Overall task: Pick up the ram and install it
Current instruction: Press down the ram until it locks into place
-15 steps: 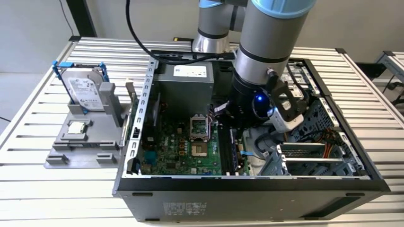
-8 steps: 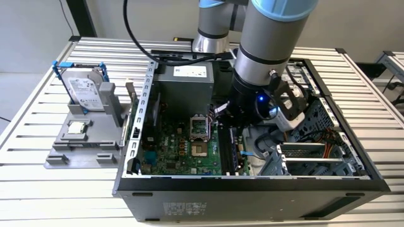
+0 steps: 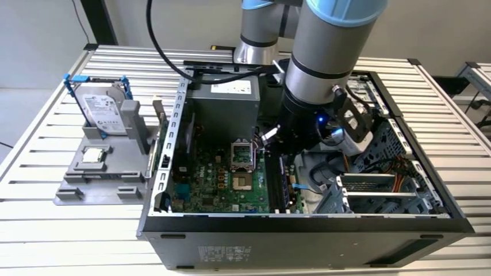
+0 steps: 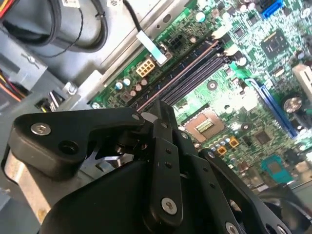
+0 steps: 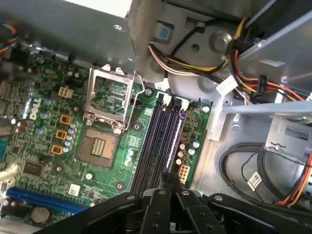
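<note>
First wrist view: the gripper (image 5: 165, 184) has its fingers pressed close together on the thin top edge of the ram (image 5: 172, 142). The ram stands on edge along the outermost of the black memory slots (image 5: 148, 146), at the motherboard (image 5: 122, 161) edge. Whether it is fully seated is hard to tell, since the fingers hide its near end. The other slots beside it lie bare, then the open processor socket (image 5: 111, 100). On the ram's other side room is tight: a metal drive cage (image 5: 273, 105) and bundled cables (image 5: 195, 61) stand close by. In the exterior view the arm's wrist covers the gripper (image 3: 280, 150), deep inside the computer case (image 3: 307, 225). Outside, well apart, are a hard drive (image 3: 100, 109) and a processor chip (image 3: 94, 154).
</note>
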Action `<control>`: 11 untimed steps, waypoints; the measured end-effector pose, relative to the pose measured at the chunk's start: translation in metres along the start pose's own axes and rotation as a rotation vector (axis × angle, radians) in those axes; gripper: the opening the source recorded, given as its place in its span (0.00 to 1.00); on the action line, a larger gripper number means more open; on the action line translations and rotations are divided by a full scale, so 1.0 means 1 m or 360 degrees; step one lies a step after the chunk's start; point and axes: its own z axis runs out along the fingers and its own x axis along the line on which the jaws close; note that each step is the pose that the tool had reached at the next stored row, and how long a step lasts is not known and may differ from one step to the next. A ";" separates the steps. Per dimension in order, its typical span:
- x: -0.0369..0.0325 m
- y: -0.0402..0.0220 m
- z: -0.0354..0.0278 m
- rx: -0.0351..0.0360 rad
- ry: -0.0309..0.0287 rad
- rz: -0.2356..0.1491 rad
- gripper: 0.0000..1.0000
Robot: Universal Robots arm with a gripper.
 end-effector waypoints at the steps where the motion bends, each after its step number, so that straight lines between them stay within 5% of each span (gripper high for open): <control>1: 0.0000 0.0000 0.0000 -0.0001 0.00006 -0.0025 0.00; 11: 0.0000 0.0000 0.0000 -0.0016 0.00060 -0.0262 0.00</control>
